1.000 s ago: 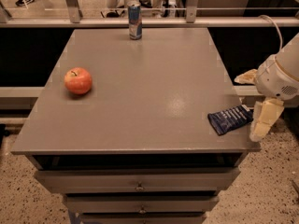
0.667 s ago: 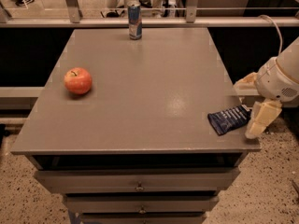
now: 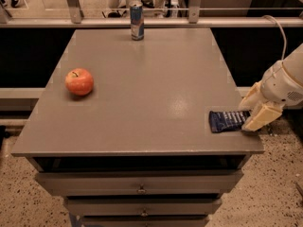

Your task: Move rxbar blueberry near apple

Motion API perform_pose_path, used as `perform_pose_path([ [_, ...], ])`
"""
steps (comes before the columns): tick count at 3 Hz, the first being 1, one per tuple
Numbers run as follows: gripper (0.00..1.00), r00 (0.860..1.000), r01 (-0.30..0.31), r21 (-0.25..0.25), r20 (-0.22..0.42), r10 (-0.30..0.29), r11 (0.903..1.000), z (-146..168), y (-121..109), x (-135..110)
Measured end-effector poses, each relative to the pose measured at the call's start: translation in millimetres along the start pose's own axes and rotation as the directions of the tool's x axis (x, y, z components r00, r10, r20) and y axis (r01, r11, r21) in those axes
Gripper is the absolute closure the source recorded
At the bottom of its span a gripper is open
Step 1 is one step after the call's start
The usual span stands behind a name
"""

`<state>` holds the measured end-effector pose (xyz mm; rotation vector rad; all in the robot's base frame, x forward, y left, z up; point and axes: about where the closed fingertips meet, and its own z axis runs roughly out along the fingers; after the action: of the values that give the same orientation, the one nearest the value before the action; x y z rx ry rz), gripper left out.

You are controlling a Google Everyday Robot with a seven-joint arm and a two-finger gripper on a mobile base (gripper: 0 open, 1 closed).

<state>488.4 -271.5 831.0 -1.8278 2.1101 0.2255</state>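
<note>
Gripper (image 3: 246,117) has edged in from 3 o'clock, its fingers now closing on the right end of the rxbar blueberry (image 3: 226,121) at the table's (image 3: 142,126) 4 o'clock corner. The apple (image 3: 79,81) sits well apart at 9 o'clock, so lifting probably comes next.

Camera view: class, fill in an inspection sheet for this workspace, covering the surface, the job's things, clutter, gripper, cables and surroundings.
Surface: grey table top, with drawers beneath.
Job's things: the rxbar blueberry lies flat near the front right corner; the apple sits at the left, well apart from it.
Clutter: an upright drink can at the far edge.
Gripper: the gripper is at the bar's right end, fingers closing on it; contact unclear.
Cables: one cable arcs above the arm.
Surroundings: metal posts behind the table; speckled floor.
</note>
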Motion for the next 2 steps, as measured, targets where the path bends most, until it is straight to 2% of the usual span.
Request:
perform_pose_path([
  [1,0.94,1.0,0.0,0.0,0.0,0.0,1.0,-0.2,0.0,-0.1],
  [2,1.0,0.999,-0.042,0.011,0.032,0.041,0.9991,-18.2,-3.6,-32.9],
])
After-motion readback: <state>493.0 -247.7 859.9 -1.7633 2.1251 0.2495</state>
